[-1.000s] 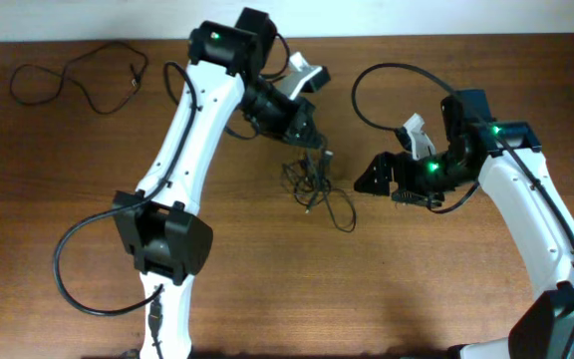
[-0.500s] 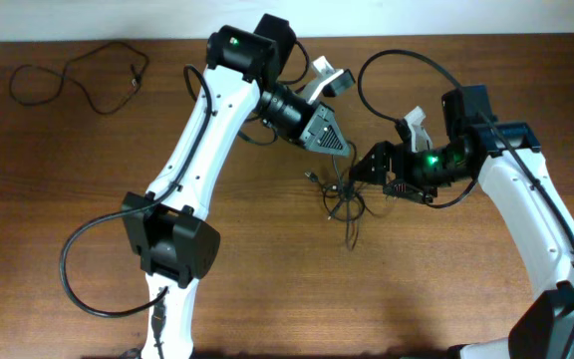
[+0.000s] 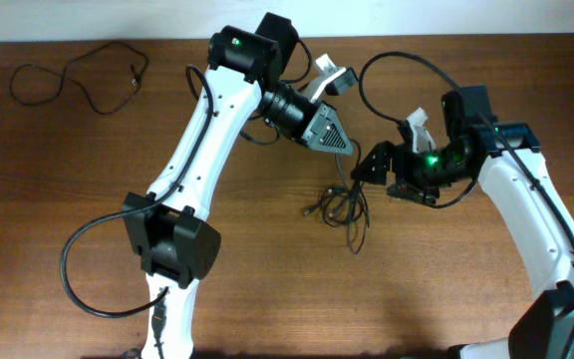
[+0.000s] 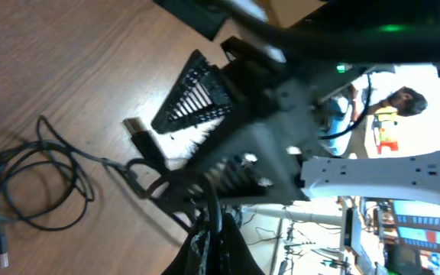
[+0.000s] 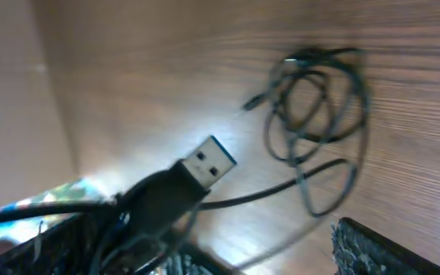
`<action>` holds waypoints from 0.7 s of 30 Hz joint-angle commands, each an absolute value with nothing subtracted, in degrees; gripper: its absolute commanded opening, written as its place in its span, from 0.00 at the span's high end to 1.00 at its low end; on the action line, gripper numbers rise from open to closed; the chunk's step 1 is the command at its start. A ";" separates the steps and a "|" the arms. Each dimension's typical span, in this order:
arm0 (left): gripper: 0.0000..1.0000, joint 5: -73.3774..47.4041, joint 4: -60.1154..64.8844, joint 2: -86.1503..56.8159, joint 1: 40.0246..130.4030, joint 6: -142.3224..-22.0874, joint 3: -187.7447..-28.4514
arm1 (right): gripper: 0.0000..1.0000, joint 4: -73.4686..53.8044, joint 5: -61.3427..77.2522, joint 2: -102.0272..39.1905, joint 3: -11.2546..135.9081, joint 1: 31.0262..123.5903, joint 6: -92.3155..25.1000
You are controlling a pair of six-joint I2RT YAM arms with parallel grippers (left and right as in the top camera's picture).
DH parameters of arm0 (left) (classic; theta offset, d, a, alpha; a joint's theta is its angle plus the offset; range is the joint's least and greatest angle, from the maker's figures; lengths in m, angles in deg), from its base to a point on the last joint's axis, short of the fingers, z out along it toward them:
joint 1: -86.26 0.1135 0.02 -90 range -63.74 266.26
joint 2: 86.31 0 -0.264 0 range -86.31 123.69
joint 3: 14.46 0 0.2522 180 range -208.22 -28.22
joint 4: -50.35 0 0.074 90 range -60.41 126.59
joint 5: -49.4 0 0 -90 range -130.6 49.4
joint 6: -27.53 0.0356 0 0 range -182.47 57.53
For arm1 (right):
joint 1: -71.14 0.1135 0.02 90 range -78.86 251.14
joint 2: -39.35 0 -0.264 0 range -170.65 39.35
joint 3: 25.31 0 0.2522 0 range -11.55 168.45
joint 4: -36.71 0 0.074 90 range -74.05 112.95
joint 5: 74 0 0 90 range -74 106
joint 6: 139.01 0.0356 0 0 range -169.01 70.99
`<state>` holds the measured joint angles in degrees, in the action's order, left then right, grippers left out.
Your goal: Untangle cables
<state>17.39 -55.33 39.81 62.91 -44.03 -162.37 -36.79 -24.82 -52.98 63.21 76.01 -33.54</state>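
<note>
1. Our left gripper (image 3: 346, 150) is pinched together on a strand rising from the cables (image 3: 345, 204). In its wrist view the fingertips (image 4: 218, 252) meet at a point.
2. Our right gripper (image 3: 369, 170), just beside the left gripper, has its fingers (image 5: 388, 248) spread apart. A plug (image 5: 205, 162) lies close against one finger, and we cannot tell whether anything pinches it.
3. The cables lie tangled on the table (image 3: 267, 289) just in front of the left gripper. A lone cable (image 3: 76, 80) lies well apart, far to its left.
4. Since half a second ago both grippers have barely shifted. The tangle is about as wide as before, and a loose end has dropped away from the left gripper.
</note>
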 commanded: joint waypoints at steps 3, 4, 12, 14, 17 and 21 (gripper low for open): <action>1.00 21.53 -55.20 39.55 62.80 -43.97 -163.26 | 0.01 -37.16 -12.06 -53.18 59.67 76.05 -28.52; 1.00 21.22 -55.09 39.55 63.17 -43.94 -163.29 | 0.01 -37.34 -10.18 -53.18 59.23 76.03 -28.49; 1.00 26.64 -55.18 39.53 72.88 -46.39 -164.10 | 0.01 -40.71 3.18 -53.18 56.79 75.99 -22.96; 1.00 25.61 -56.20 39.53 76.13 -46.63 -164.10 | 0.01 -41.14 3.18 -53.18 56.79 75.99 -22.99; 1.00 21.63 -57.25 39.53 79.65 -51.51 -164.10 | 0.01 -41.16 3.00 -53.18 56.79 75.99 -22.96; 1.00 21.02 -58.67 39.53 80.98 -54.04 -164.10 | 0.01 -39.90 -6.24 -53.18 56.79 75.99 -23.68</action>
